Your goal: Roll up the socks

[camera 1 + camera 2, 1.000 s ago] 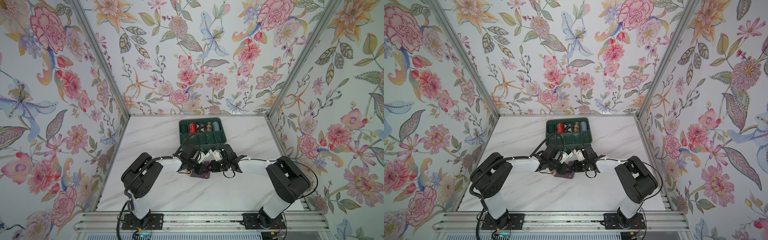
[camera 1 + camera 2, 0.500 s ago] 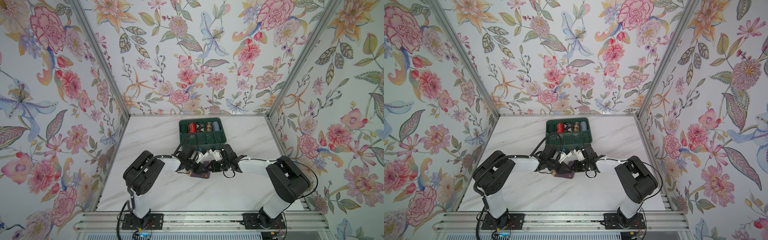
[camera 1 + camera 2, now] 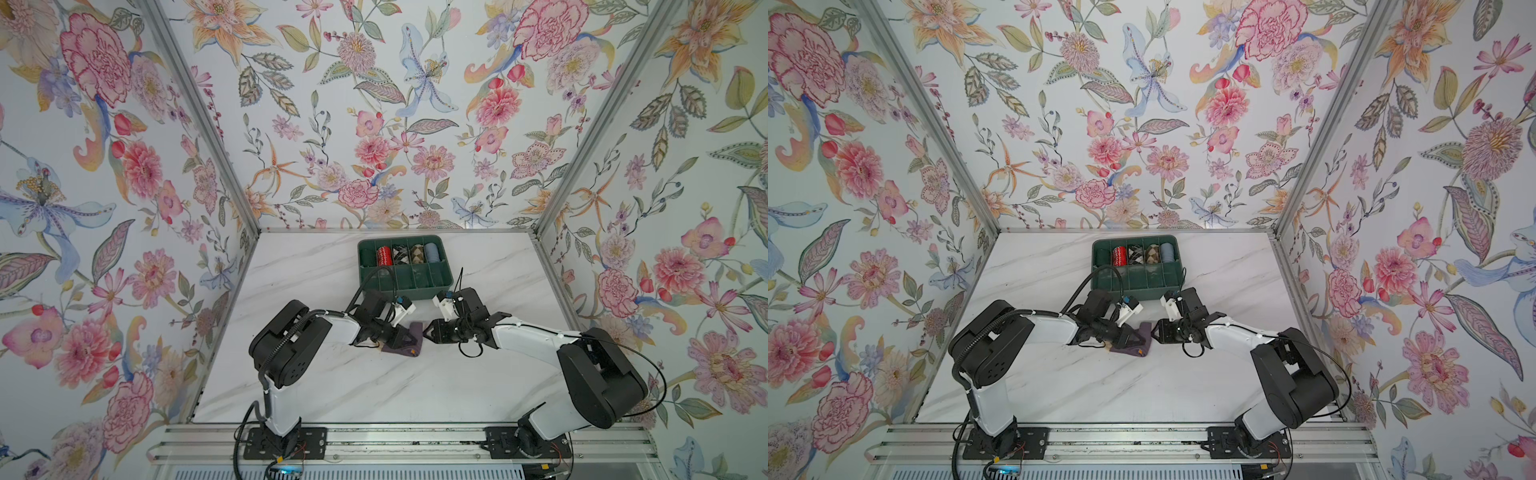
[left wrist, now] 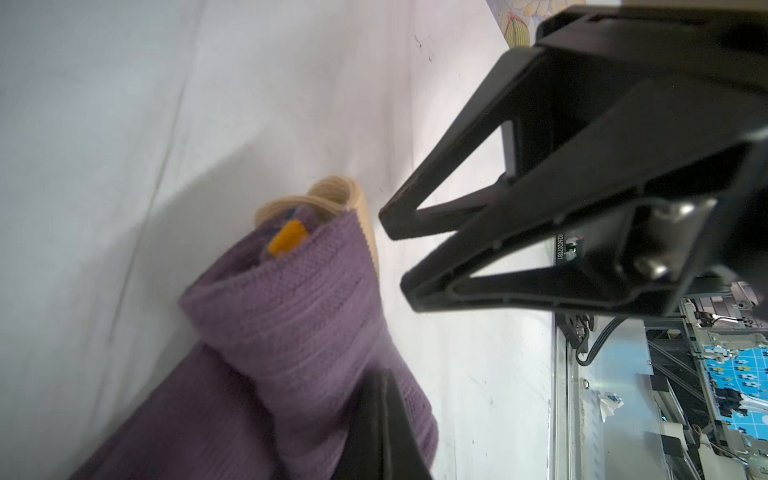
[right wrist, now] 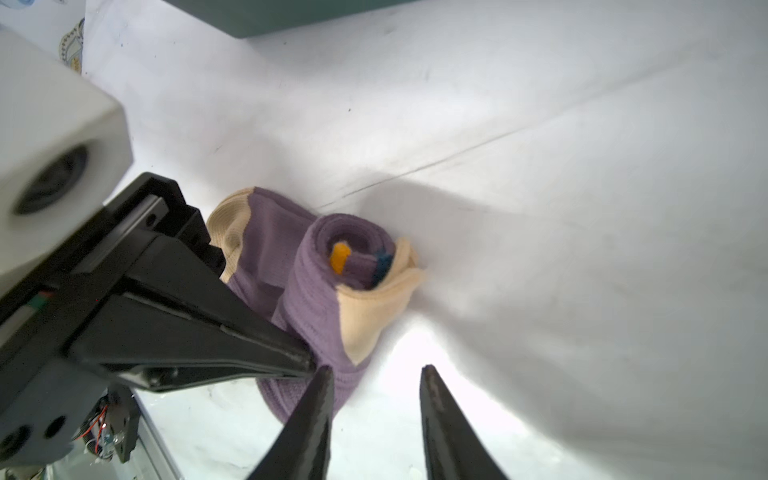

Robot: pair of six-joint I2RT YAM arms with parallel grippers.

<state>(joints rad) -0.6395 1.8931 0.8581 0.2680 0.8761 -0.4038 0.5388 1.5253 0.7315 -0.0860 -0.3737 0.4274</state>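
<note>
The white marble tabletop [image 3: 457, 374] is carrying the dusty-purple ribbed socks [image 5: 316, 291] near its middle, rolled into a cylinder lying with its long axis roughly front to back, spiral end facing the back edge. Tan patches are wrapping its outside, orange and navy stripes showing in the core. The left gripper [image 5: 305, 365] is touching the purple fabric with closed fingers; the right gripper [image 5: 377, 368] is hovering just beside, fingers narrowly parted, holding nothing.
</note>
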